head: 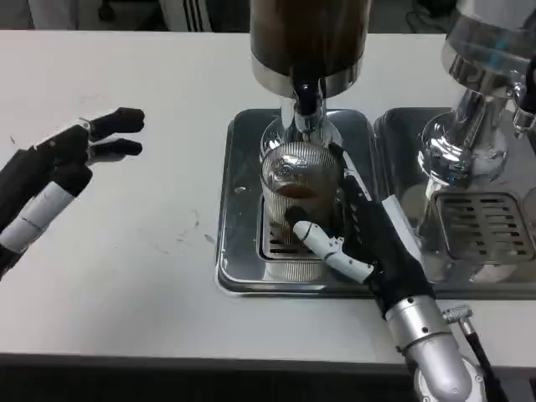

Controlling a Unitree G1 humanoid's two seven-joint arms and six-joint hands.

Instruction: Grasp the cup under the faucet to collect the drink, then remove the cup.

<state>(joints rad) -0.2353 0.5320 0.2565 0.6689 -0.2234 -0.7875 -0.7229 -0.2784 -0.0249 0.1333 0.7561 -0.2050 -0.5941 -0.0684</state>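
Right robot hand (362, 239) open around cup (295, 186) on drip tray (243, 201) beneath faucet (307, 99) of dark-filled dispenser (308, 38), brown drink inside; left robot hand (71, 159) spread and empty above white worktop (126, 276), well apart from tray.

Left hand (63, 163): hovering at the picture's left edge, fingers spread and extended, holding nothing. Right hand (356, 239): reaching forward from a silver forearm (431, 352) rising from the lower right, fingers spread around the cup (297, 188), not yet gripping it.
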